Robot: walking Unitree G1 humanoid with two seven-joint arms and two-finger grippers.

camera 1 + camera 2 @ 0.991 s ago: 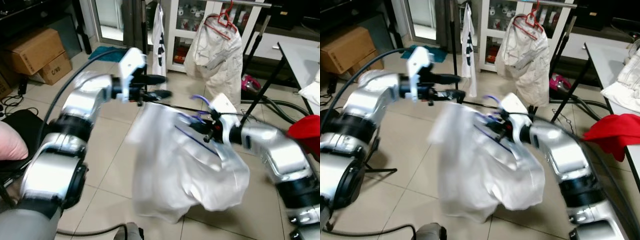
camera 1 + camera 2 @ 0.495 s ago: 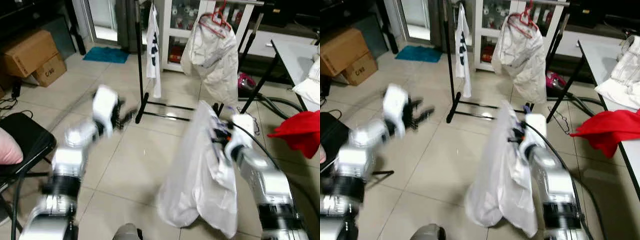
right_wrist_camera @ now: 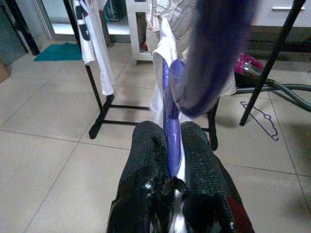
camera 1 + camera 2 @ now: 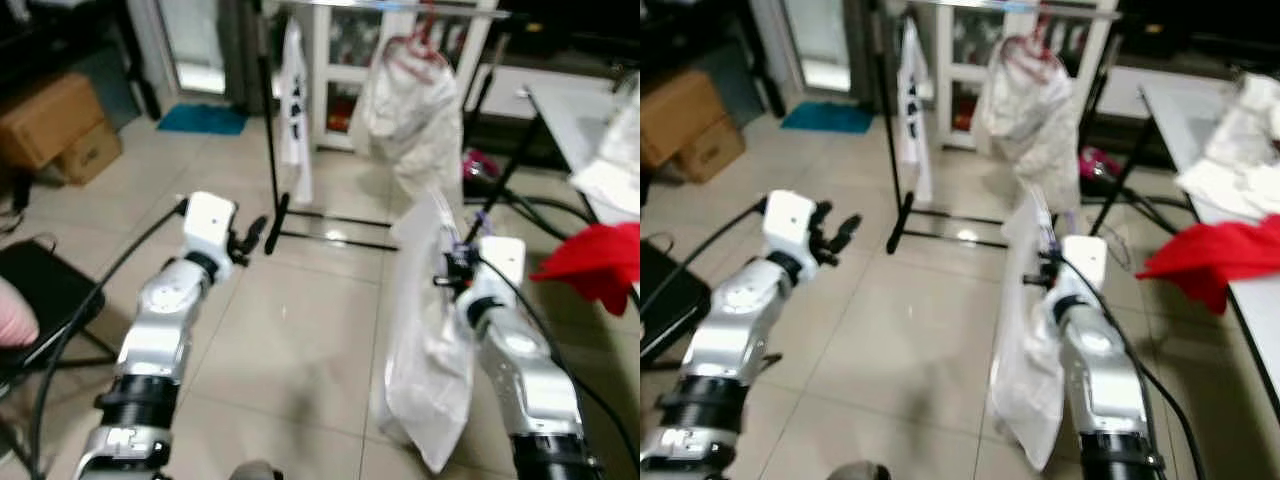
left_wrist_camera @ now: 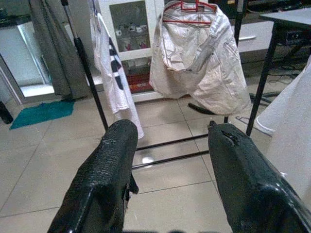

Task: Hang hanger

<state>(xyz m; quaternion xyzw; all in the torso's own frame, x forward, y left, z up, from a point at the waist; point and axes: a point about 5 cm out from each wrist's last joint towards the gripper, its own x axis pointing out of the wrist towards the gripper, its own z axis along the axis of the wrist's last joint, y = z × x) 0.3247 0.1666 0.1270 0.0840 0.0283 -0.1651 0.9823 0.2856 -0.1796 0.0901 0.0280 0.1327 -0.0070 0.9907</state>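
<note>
A room floored in pale glossy tiles [image 4: 300,330] is seen, with a black clothes rack [image 5: 85,73] standing before a white glass-fronted cabinet [image 5: 129,34]. Pale garments are hung from the rack, one on a red hanger [image 5: 187,12]. Cardboard boxes [image 4: 60,125] are stacked at the left, near a teal mat [image 4: 205,118]. A white table [image 4: 1210,130] at the right is draped with a red cloth [image 4: 1215,258].
</note>
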